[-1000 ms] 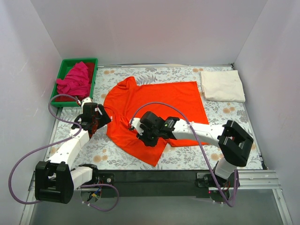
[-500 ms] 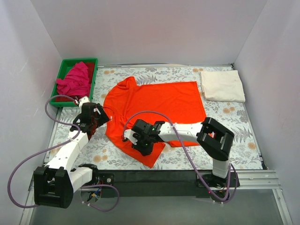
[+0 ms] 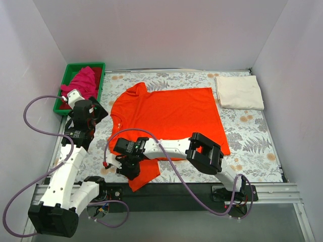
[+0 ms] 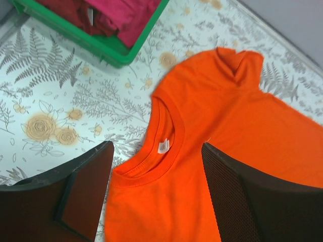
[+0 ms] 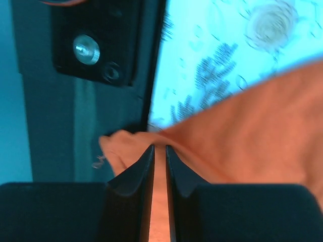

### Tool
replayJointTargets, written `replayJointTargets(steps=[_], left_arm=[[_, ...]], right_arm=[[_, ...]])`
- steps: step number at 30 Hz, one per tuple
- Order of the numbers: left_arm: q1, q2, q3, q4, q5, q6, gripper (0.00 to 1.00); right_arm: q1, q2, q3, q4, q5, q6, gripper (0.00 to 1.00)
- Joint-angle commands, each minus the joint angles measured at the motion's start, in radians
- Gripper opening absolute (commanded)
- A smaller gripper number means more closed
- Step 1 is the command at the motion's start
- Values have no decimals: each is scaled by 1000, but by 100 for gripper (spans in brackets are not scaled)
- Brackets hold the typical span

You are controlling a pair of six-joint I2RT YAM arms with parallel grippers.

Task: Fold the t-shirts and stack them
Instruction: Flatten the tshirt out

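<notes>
R gripper (image 5: 157,148), nearly closed: near sleeve (image 3: 144,177) of orange-red t-shirt (image 3: 171,113), spread mid-table, is being pinched. L gripper (image 4: 156,146) is being held wide, empty, over collar (image 4: 177,143). Sleeve fold prob. in hand; next, sleeve needs laying outward, flat.

You have orange-red shirt (image 3: 171,113): plain, bright, white neck label (image 4: 162,146). Cream shirt (image 3: 239,92): plain cream-white. Pink shirt (image 3: 83,80): plain magenta, in green tray (image 3: 86,64), darker red fabric (image 4: 60,6) beside it. Cloth (image 3: 252,141) on counter: pale grey, darker grey ferns, tan roses. Your left arm (image 3: 65,169), right arm (image 3: 166,147): white, black joints. Cable (image 3: 132,130) purple. Left gripper (image 4: 156,151), right gripper (image 5: 160,148): black fingers.
</notes>
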State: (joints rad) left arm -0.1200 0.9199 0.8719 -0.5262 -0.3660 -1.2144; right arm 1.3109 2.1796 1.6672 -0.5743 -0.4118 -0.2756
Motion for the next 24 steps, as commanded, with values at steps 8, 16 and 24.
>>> replayJointTargets(steps=[8,16,24], left_arm=[[0,92,59,-48,79,-8,66],[-9,312,95,9,260,-22,68],[-61,465,7,-37,276,-88,68]], right_arm=[[-65,-248,-85,-26,246,65,26],[-369,-501,-403,19,523,269,43],[-699,-688,-739,109,610,455,48]])
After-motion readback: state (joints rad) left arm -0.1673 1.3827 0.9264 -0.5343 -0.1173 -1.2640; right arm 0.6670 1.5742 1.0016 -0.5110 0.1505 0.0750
